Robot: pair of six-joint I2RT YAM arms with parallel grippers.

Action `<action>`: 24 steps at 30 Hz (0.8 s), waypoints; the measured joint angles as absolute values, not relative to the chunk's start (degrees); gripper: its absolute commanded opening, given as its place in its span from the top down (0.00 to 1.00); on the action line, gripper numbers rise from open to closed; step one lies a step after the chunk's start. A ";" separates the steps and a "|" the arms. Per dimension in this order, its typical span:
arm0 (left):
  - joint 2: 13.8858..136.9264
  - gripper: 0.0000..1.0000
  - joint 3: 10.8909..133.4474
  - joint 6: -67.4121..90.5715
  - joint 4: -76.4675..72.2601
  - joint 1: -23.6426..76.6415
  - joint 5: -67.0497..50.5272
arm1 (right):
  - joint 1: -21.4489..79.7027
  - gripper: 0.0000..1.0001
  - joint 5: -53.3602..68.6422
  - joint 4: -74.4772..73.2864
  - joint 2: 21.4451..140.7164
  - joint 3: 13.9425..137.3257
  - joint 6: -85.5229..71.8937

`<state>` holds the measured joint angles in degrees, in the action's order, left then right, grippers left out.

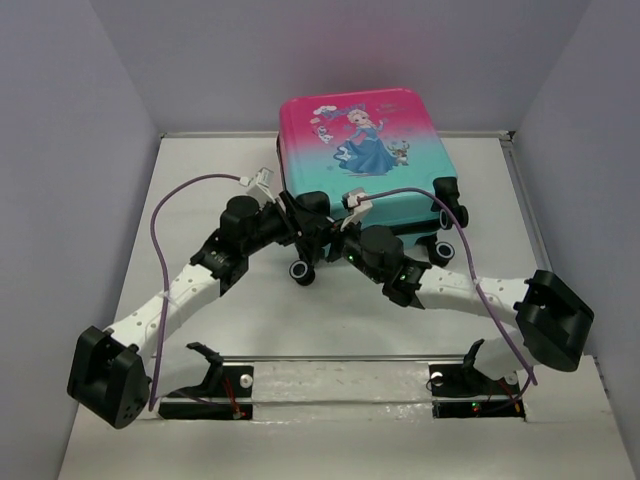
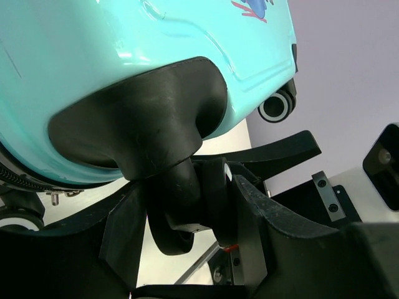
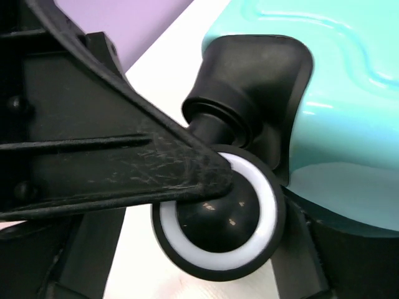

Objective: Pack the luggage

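Note:
The luggage [image 1: 360, 150] is shut and lies with its pink-to-teal princess side facing up at the back middle of the table, wheels toward me. My left gripper [image 1: 300, 228] is at its near left corner. In the left wrist view this gripper [image 2: 187, 212] has its fingers on both sides of a black caster wheel [image 2: 177, 205] under the teal shell [image 2: 93, 50]. My right gripper [image 1: 335, 240] is beside it. In the right wrist view this gripper [image 3: 249, 205] is closing on a white-ringed wheel [image 3: 206, 249], with one finger [image 3: 124, 168] across its face.
Grey walls close in the table on the left, back and right. More wheels [image 1: 445, 250] stick out at the luggage's near right corner, and one wheel [image 1: 303, 270] rests on the table. Purple cables [image 1: 160, 250] loop over both arms. A metal strip [image 1: 340, 375] runs by the arm bases.

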<state>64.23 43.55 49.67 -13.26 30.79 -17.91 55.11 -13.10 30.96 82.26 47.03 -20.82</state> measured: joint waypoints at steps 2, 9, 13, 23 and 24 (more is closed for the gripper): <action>63.88 0.50 43.29 49.71 -13.58 30.79 -17.80 | 55.18 0.41 -13.67 31.73 82.28 46.76 -20.95; 61.78 0.08 42.76 45.78 -13.74 30.89 -17.76 | 55.05 0.81 -16.36 32.88 82.32 45.84 -21.10; 58.06 0.01 43.94 41.89 -11.20 31.38 -16.14 | 55.27 0.83 -17.34 33.08 82.32 45.58 -20.40; 40.56 0.52 39.59 35.66 -8.32 31.77 -1.52 | 55.61 0.88 -17.58 28.64 82.04 47.48 -15.97; 38.70 0.57 36.29 36.32 -9.28 31.77 -1.06 | 55.61 0.88 -17.63 27.77 82.00 47.94 -15.55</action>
<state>38.70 36.29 36.32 -9.28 31.77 -1.06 55.61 -17.63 27.77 82.00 47.94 -15.55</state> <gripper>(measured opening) 0.627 0.624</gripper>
